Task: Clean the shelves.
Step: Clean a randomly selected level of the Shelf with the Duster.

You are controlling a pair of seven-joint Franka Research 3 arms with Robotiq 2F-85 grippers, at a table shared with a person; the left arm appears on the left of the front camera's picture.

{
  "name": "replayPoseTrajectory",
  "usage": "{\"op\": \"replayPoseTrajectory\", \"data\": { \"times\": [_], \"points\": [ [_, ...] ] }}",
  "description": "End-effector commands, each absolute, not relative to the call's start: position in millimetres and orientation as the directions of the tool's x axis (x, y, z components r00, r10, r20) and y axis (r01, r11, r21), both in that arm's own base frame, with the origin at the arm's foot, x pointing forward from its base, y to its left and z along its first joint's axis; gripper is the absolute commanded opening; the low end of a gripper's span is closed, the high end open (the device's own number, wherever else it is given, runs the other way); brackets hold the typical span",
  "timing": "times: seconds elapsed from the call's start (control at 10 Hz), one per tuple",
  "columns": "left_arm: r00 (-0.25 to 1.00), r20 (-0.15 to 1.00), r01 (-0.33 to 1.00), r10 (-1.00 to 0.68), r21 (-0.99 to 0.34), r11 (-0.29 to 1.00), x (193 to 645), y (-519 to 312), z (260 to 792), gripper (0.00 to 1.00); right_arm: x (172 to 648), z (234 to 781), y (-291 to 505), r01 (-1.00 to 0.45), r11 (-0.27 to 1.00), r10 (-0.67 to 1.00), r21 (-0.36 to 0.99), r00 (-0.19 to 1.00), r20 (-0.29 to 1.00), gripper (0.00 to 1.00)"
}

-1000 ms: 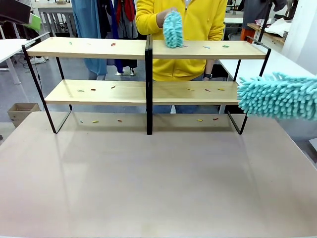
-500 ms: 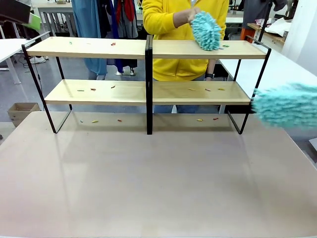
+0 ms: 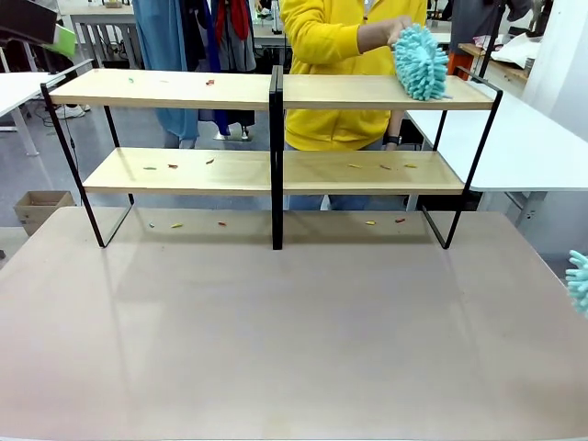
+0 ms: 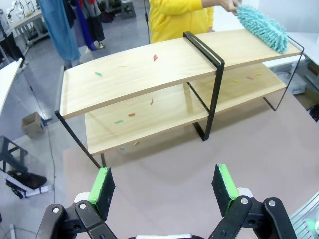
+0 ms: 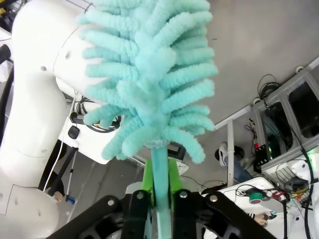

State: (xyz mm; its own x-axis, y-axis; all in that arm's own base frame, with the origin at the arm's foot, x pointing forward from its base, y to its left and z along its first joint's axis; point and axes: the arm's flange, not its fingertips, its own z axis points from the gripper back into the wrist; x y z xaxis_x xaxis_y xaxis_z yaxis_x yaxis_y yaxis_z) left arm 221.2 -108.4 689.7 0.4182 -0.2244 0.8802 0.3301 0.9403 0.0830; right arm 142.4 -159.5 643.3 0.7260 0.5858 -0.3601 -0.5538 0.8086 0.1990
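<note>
Shelves (image 3: 165,89) along far edge, wide tabletop (image 3: 276,349) in front

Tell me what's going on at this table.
A person's hand holds a teal duster against the right end of the top board of the shelves. The right gripper is shut on the handle of a second duster, near the right edge of the table. The left gripper hangs open, facing the shelves. Small coloured scraps lie on the boards.
</note>
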Motion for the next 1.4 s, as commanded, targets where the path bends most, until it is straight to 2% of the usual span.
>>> {"op": "replayPoseTrajectory", "data": {
  "times": [0.0,0.4,0.9,1.1,1.3],
  "points": [
    [0.419,0.880,0.334,-0.223,0.079,0.939,221,-107,688,1.00,151,664,-139,-0.592,0.787,0.612,0.176,0.709,-0.351,0.12],
    [0.419,0.880,0.334,-0.223,0.079,0.939,221,-107,688,1.00,152,657,-107,-0.725,0.680,0.662,0.111,0.541,-0.518,0.12],
    [0.419,0.880,0.334,-0.223,0.079,0.939,221,-107,688,1.00,168,663,-91,-0.774,0.625,0.721,0.101,0.522,-0.455,0.12],
    [0.419,0.880,0.334,-0.223,0.079,0.939,221,-107,688,1.00,191,665,-63,-0.766,0.643,0.701,0.025,0.574,-0.423,0.12],
    [0.419,0.880,0.334,-0.223,0.079,0.939,221,-107,688,1.00,218,664,-29,-0.793,0.609,0.726,-0.016,0.565,-0.391,0.12]
  ]
}}
